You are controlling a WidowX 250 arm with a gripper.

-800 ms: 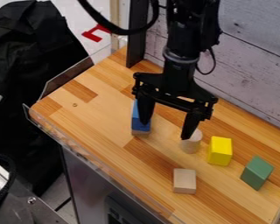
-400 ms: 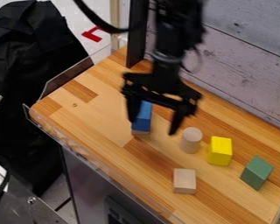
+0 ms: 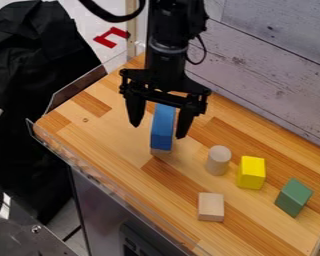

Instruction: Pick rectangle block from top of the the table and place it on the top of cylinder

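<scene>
- Black two-finger gripper (image 3: 158,131): hangs over the wooden table (image 3: 116,142), spread wide and holding nothing, apparently so as to straddle the block.
- Blue rectangular block (image 3: 163,125): lies between the fingertips in this view, seemingly propped on a pale wooden piece (image 3: 161,152); probably needs lining up before any closing.
- Pale wooden block (image 3: 211,206): sits toward the near edge, out of the likely path.
- Pale cylinder (image 3: 218,160): stands upright, offering a small round top that demands centred placing.
- Yellow block (image 3: 251,172): stands just beside, perhaps risking a knock.
- Green block (image 3: 293,197): rests farthest right, uninvolved.
</scene>
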